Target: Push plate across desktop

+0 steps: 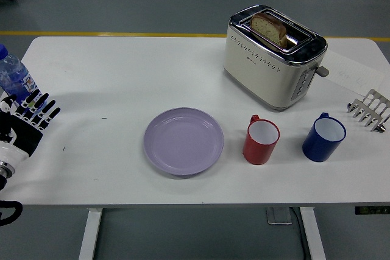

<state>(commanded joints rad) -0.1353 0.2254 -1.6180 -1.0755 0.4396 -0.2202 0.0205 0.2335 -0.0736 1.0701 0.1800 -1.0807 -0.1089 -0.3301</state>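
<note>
Left hand (27, 123) at table's left edge, fingers spread, holding nothing.
Round lilac plate (183, 140) well to its right, untouched; clear water bottle (13, 76) just behind hand.

I see a round light purple plate (183, 141) on the plain white table (122, 71). Next to it are a red mug (261, 142) and a dark blue mug (323, 137) — both white inside. The cream toaster (273, 56) has shiny silver trim and tiny dots in rows.
</note>
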